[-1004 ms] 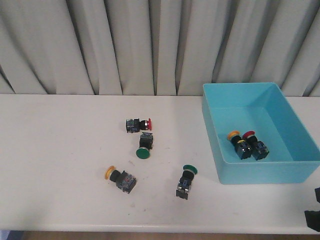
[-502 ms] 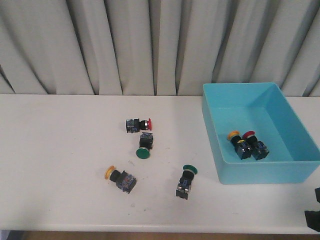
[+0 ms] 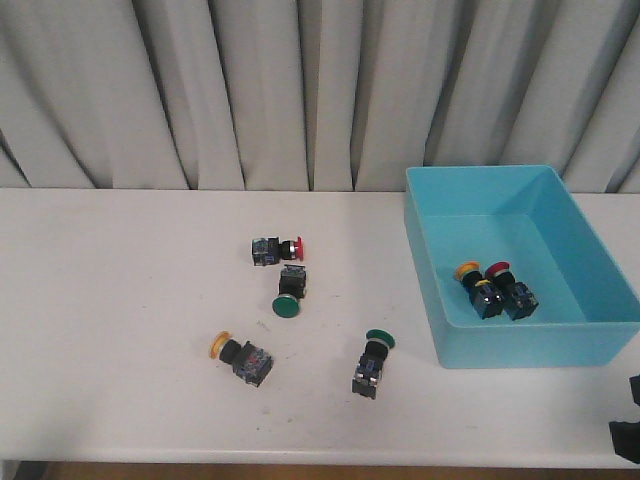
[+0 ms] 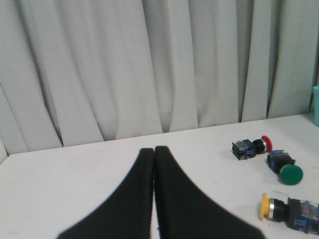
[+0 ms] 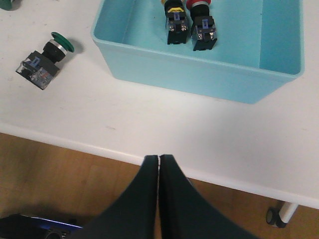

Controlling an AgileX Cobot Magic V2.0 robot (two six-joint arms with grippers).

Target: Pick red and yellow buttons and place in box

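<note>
step: between picks; two buttons in box (image 3: pixel 600 330)
claws: left claw (image 4: pixel 153 151), right claw (image 5: pixel 158 158) pressed together, empty
next: we open, take red button (image 3: pixel 277 249) at bench 12 o'clock

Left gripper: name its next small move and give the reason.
Probably open and reach for the yellow button on the table. The left gripper is shut and empty, and that button and the red button lie outside the box.
</note>
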